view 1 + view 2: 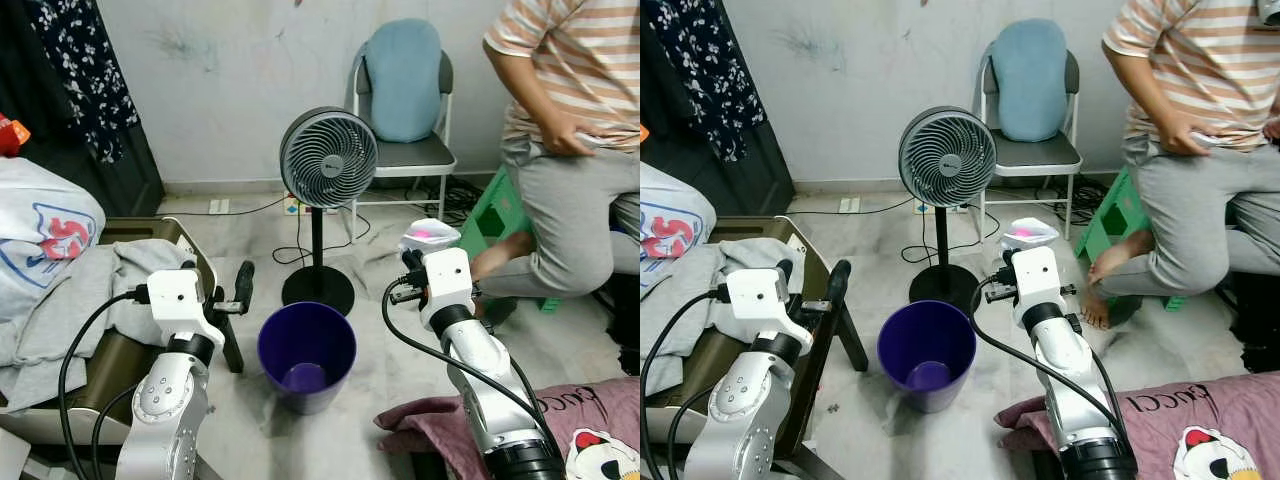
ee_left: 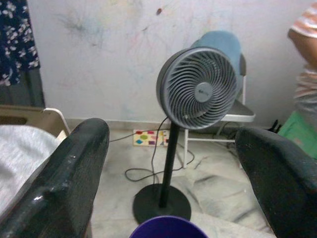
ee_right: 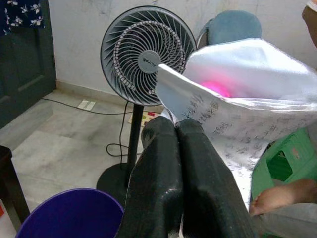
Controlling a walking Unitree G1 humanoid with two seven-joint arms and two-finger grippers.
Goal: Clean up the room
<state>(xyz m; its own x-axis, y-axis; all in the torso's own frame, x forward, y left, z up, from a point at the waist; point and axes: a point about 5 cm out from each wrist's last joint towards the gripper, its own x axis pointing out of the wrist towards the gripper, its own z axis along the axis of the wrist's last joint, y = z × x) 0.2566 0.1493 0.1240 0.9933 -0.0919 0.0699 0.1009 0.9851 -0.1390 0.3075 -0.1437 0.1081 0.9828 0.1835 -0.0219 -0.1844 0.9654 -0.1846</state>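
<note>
Right tool (image 3: 176, 163) was clamped, fingers together, on a white bag (image 3: 247, 99) of printed paper or plastic with something pink showing inside. The bag hung off the fingertips, out in front of the arm, and in the head view it sat as a white bundle (image 1: 432, 236) above the floor, just ahead of the right wrist.

The bin (image 1: 307, 355), purple and open-topped, stood on the floor between my two arms, below and to the left of the right tool. That was the relation I judged the next move turned on: the bag was well off the bin's mouth, to its right and beyond it, so the right arm would need to swing inward and come back over the rim before letting go. The right arm was plainly the nearer, since it already carried the load. The bin seemed to be empty.

Left tool (image 2: 171, 171) was spread wide, empty, pointing toward the fan (image 1: 328, 158), with the bin's rim just under it.

A person (image 1: 570, 150) sat close on the right, foot near the bag. I'd keep the swing away from there.
</note>
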